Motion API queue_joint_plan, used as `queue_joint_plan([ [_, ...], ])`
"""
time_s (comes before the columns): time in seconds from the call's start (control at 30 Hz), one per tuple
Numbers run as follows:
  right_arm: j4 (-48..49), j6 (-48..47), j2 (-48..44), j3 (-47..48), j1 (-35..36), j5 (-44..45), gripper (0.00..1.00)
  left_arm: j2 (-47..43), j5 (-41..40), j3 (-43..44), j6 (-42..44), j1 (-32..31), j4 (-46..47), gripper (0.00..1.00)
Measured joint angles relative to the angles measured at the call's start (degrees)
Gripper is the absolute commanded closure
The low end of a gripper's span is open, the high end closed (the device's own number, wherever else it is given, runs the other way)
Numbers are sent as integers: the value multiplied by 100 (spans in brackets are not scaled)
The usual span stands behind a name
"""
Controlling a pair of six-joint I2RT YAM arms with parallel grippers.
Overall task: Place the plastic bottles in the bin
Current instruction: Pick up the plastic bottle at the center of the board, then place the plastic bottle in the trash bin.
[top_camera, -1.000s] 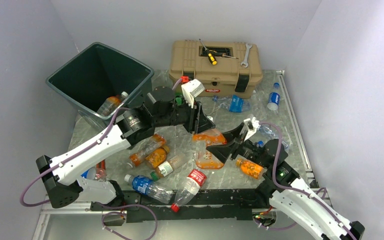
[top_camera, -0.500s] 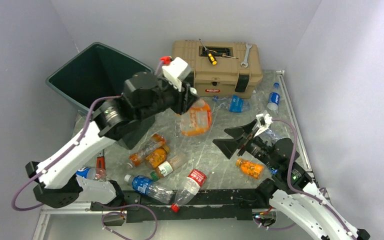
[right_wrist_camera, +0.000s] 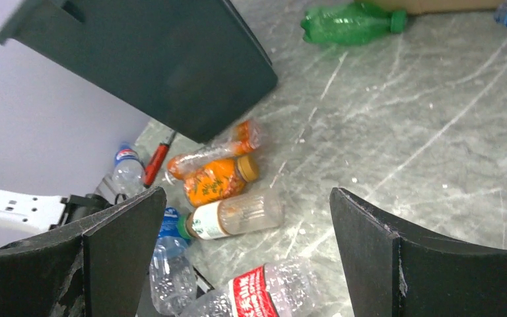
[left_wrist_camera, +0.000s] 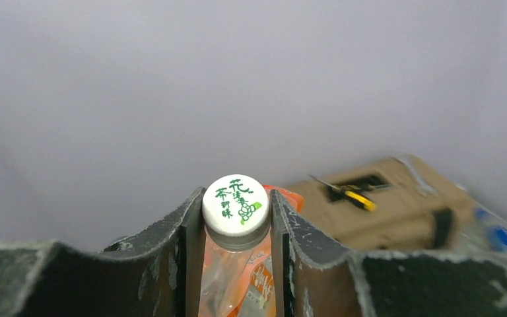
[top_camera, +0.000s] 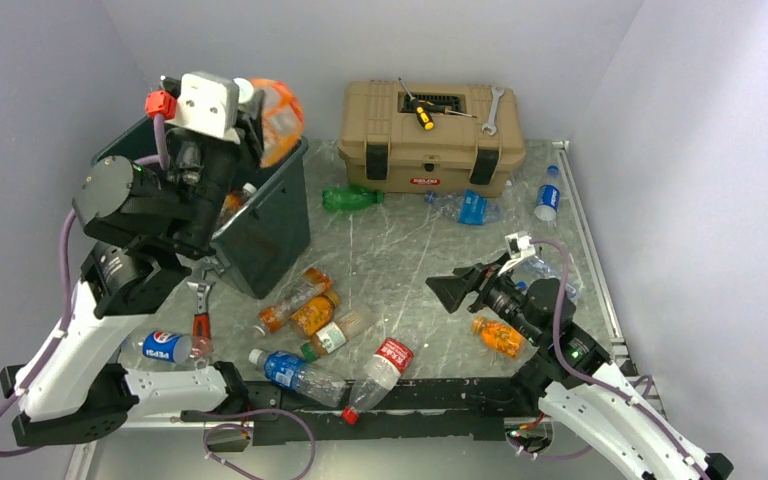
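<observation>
The crushed orange bottle (top_camera: pixel 280 118) is hanging from the left jaws, which are pinching its neck tight just under the white cap (left_wrist_camera: pixel 236 210). The bin (top_camera: pixel 265 235) is sitting right below them. The right jaws are gaping wide, gripping nothing, hovering over the counter (top_camera: pixel 410 245). Ahead of them a cluster of bottles (right_wrist_camera: pixel 218 181) is lying beside the bin, and a green bottle (right_wrist_camera: pixel 350 23) is lying farther out.
</observation>
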Motion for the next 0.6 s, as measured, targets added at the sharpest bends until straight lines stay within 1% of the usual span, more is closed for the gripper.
queue_joint_plan([
  [0.1, 46, 87, 0, -293, 0, 35, 0, 238, -892, 131, 975, 0, 798, 100],
  [0.17, 48, 142, 20, -420, 0, 44, 0, 448, -1285, 114, 1550, 72, 1349, 100],
  [0.2, 50, 164, 46, -461, 0, 42, 1, 605, -1427, 111, 1759, 247, 1556, 100],
  [0.23, 50, 186, 76, -485, 0, 42, 1, 713, -1484, 168, 1764, 450, 1504, 100],
  [0.3, 101, 238, 149, -533, 0, 35, 1, 1095, -1502, 470, 1478, 1108, 1054, 100],
  [0.37, 175, 291, 188, -597, 0, 13, 1, 1488, -1257, 881, 850, 1996, 236, 100],
  [0.47, 275, 374, 168, -756, 0, -85, 1, 1829, -944, 1005, 17, 3115, -586, 100],
  [0.6, 278, 481, 28, -949, 0, -170, 1, 2000, -271, 997, -1014, 3985, -1349, 100],
])
